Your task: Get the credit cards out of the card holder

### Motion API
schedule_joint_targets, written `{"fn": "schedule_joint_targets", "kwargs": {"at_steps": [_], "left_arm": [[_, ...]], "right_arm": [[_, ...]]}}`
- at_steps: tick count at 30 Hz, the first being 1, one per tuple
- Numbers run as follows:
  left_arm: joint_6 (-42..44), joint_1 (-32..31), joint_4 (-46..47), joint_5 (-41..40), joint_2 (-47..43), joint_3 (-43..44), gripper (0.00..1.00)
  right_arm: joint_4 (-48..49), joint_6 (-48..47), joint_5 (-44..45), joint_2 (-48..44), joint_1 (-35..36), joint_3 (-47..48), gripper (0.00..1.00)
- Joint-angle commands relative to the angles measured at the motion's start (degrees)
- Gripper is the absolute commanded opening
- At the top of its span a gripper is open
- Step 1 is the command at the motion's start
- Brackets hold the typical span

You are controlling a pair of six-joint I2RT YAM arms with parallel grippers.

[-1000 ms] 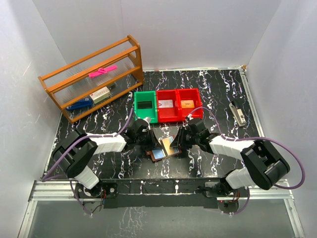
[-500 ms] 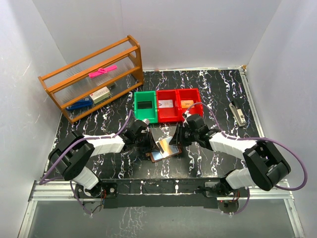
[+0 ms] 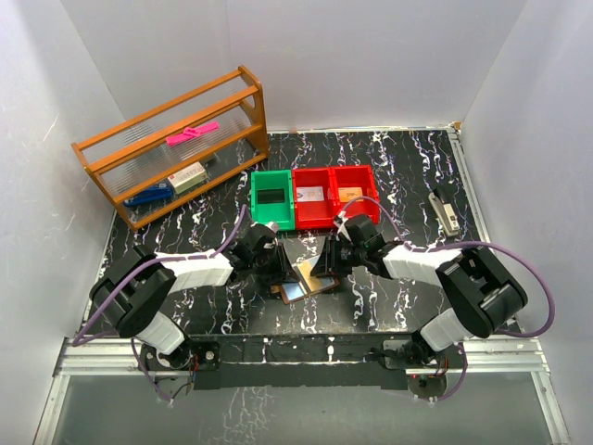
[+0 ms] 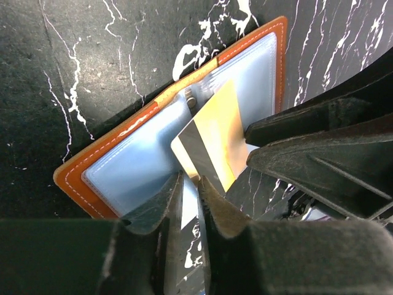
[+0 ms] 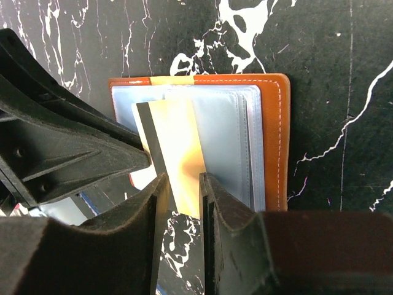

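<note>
- Card holder (image 5: 274, 141) open on tabletop (image 5: 325, 61)
- Right fingers (image 5: 230, 246) part open at gold card (image 5: 178, 153) sticking out of it
- Left fingers (image 4: 147, 246) almost together at its edge, grip unclear

gold card (image 5: 176, 144) lower end hidden behind right jaws

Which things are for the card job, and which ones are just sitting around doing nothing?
For the job: card holder, gold card, left hand, right hand.

Just lying about: green bin, two red bins, wooden rack, small grey thing by the right edge.
</note>
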Motion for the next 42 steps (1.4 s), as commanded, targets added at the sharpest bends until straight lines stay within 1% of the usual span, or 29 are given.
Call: {"fn": "schedule_joint_targets", "kwargs": {"at_steps": [1,3,5,11,17,19,22,25,29,32,38,42], "left_arm": [[-1.2,-0.3,0.7,-0.8,-2.0,0.0,0.23],[-2.4,-0.3,2.8,-0.4,-2.0,-0.7,0.3],[-4.0,-0.3,4.7,-0.1,-1.6,-1.4,0.34],[-8.9,-0.3,11.4,0.6,-0.5,-3.7,0.35],[-10.8,-0.3,13.2,-0.3,-0.5,-4.0,0.34],[-10.8,-0.3,13.9,0.0,-0.3,-3.7,0.32],[-9.9,-0.3,14.0,1.1,0.4,-3.1,0.26],[-8.4,-0.3,12.5,1.6,0.6,-2.8,0.18],[-6.3,-0.3,9.9,1.1,-0.6,-2.8,0.1],[-4.3,-0.3,7.2,0.8,-1.3,-2.0,0.0],[-1.4,-0.3,2.7,-1.6,-4.5,-2.3,0.0],[0.8,-0.3,0.3,-3.2,-7.4,-2.3,0.0]], "right_arm": [[-0.4,0.2,4.2,0.7,0.4,-3.5,0.26],[0.3,1.2,4.6,0.1,0.4,-4.5,0.26],[0.7,1.9,5.1,-0.4,0.4,-5.2,0.26],[2.9,3.2,4.2,-0.2,0.3,-7.0,0.26],[4.8,4.3,3.2,-0.6,0.4,-8.5,0.26],[4.9,4.4,3.2,-0.7,0.4,-8.5,0.26],[4.9,4.5,3.0,-0.8,0.4,-8.4,0.26],[4.8,4.5,3.0,-1.2,0.4,-8.1,0.26],[4.2,4.3,3.0,-1.6,0.4,-7.3,0.26],[3.4,3.9,3.1,-2.3,0.4,-6.5,0.26],[-2.2,1.7,8.9,-8.9,0.2,-2.6,0.36],[-4.5,0.9,14.2,-14.8,-0.6,-0.9,0.47]]}}
